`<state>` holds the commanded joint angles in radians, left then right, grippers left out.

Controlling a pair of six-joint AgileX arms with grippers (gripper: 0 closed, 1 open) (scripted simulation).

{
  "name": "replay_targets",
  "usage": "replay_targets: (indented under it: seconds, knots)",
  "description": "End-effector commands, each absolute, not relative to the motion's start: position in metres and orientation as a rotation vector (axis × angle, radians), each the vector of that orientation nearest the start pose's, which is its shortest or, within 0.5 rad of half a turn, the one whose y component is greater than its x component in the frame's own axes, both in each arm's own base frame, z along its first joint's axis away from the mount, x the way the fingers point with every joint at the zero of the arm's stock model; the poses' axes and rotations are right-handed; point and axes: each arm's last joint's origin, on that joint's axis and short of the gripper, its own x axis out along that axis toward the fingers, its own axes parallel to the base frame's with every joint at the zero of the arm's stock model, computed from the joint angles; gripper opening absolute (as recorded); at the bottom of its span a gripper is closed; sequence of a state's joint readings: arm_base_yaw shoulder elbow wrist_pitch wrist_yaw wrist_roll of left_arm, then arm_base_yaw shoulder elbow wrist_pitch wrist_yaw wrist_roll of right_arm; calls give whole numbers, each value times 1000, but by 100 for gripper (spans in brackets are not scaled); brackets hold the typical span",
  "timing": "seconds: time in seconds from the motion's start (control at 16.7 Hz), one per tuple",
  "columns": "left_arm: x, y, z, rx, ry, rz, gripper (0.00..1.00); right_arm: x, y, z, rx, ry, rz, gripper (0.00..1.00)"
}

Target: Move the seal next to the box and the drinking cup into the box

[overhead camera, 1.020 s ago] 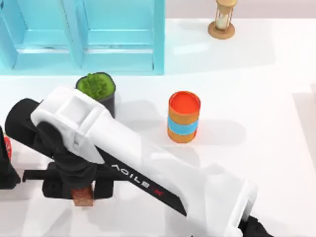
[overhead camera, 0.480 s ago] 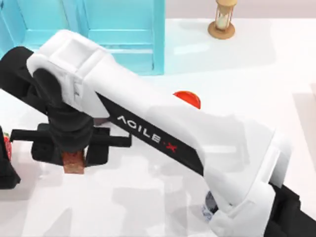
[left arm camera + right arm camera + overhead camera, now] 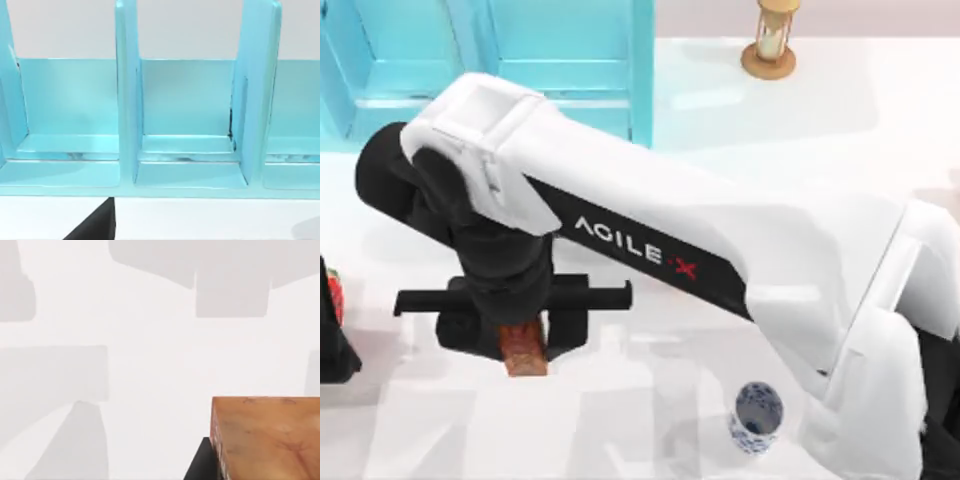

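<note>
The right pincer (image 3: pixel 525 345) is clamped on the seal (image 3: pixel 525 350), with the reddish-brown block poking out below the black fingers. It sits in front of the blue box (image 3: pixel 570 70), toward the left side of the white tabletop (image 3: pixel 820 180) and well apart from the box's front edge. From the right wrist camera the seal (image 3: pixel 267 437) is a mottled orange-brown slab with bare tabletop (image 3: pixel 150 365) behind it, so it looks to be held up off the surface, though I can't say for sure.

The white right arm stretches across the middle, from the right edge over to the seal.

The drinking cup (image 3: pixel 756 415), white with a blue pattern, stands upright well away from the box, close to the right arm's base and to the right of the seal.

An hourglass (image 3: pixel 770 40) stands off to the right of the box.

The left pincer (image 3: pixel 332 330) is parked at the left edge; can't tell if it's spread or pressed together. Its wrist camera faces the box's (image 3: pixel 180 100) open compartments.
</note>
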<state>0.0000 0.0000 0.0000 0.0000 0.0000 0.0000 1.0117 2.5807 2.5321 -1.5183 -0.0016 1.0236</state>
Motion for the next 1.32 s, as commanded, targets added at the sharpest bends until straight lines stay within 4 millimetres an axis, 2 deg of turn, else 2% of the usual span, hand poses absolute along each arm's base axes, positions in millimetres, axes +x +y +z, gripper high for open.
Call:
replay_targets:
  seconds: [0.24,0.66,1.14,1.32]
  knots:
    - [106,-1,160,0,0,0,100,251,403,193,-19,1595,-18,0]
    - [106,-1,160,0,0,0,100,235,357,221,33,1558,34,0]
    - [106,-1,160,0,0,0,100,232,354,223,36,1554,42,0]
    - [106,-1,160,0,0,0,100,243,345,224,37,1549,37,0]
